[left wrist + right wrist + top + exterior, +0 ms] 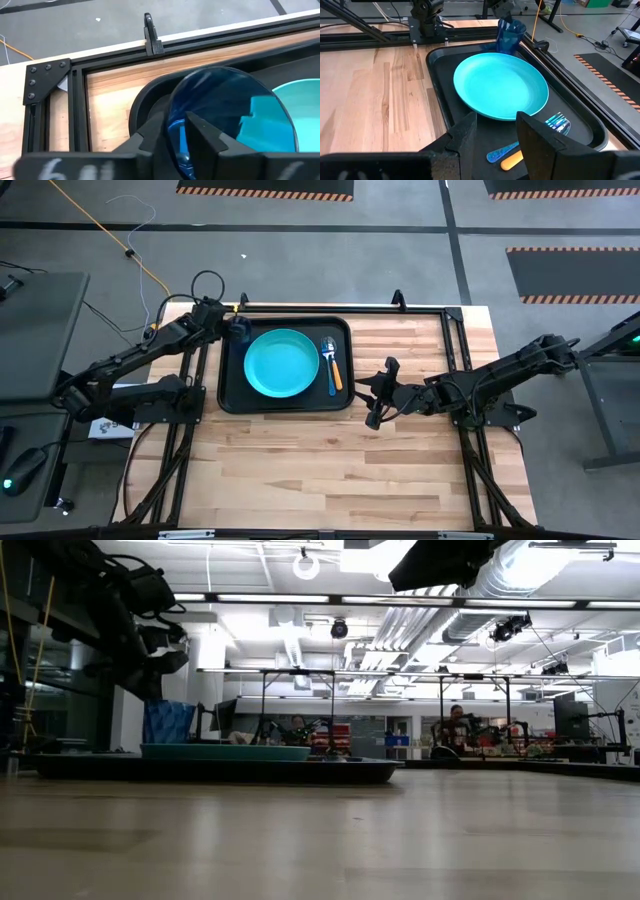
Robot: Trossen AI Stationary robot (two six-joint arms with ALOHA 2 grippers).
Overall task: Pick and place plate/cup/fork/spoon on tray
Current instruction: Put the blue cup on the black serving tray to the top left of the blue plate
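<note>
- Wooden table [330, 470] planks fill the lower half of the high view, bare from the tray's near edge down to the table's front edge.
- Right gripper [378, 394] hovers over bare wood at centre right of the high view, just off the tray's lower right corner; its jaws stand apart with nothing between them.
- Black tray [232, 395] lies in the upper middle of the high view, its far rim close to the table's back frame.
- Turquoise plate [282, 363] sits in the tray's middle, with a strip of black floor showing around it.
- Fork [327, 353] and spoon [335, 372] lie side by side in the strip between the plate and the tray's right rim, handles pointing toward the near edge.
- Blue cup [238, 328] stands in the tray's upper left corner, just beside the plate and close to the rim.
- Left gripper [228, 321] is at that corner; in the left wrist view its fingers [205, 135] straddle the cup's wall, one inside and one outside, and I cannot tell whether they pinch it.
</note>
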